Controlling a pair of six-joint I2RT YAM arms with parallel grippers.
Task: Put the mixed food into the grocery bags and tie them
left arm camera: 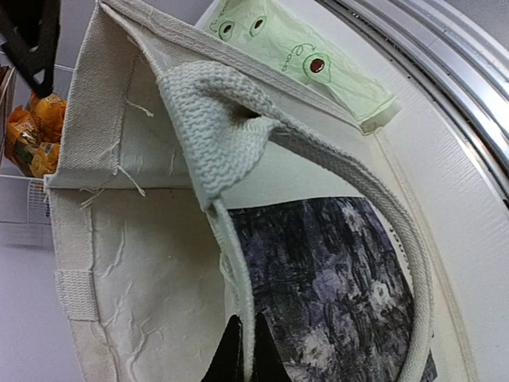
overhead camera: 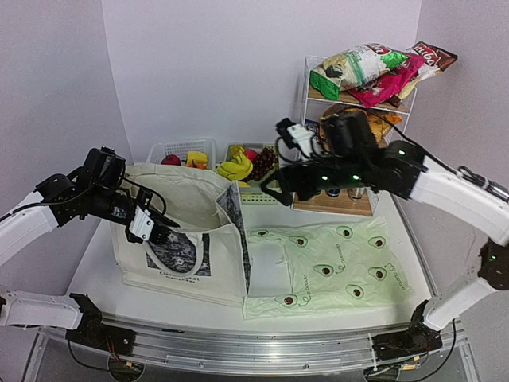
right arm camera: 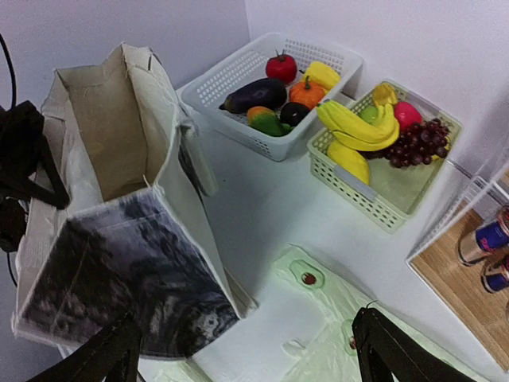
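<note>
Table (overhead camera: pixel 95 263) first, reading the top view like a clock. The canvas tote (overhead camera: pixel 183 231) stands at about 8 o'clock with its mouth open, nothing inside that I can see. The avocado-print plastic bag (overhead camera: pixel 334 270) lies flat at 4, touching the tote's side.

The wire rack (overhead camera: pixel 306 87) at 2 has the snack packets (overhead camera: pixel 362 68) piled on top. Two baskets at 12: white one (right arm camera: pixel 238 72) with veg, green one (right arm camera: pixel 342 171) with the bananas (right arm camera: pixel 354 127) and grapes (right arm camera: pixel 417 143). Drink cans (right arm camera: pixel 485 239) stand on the wood tray at 2.

My left gripper (left arm camera: pixel 246 358) is pinched shut on the tote's top rim, and I reckon that's to keep the mouth propped open for loading. My right gripper (right arm camera: pixel 254 362) hangs jaws wide and empty over the middle, baskets at its 1 o'clock. Looks headed for the tote's rim, I'd guess.
</note>
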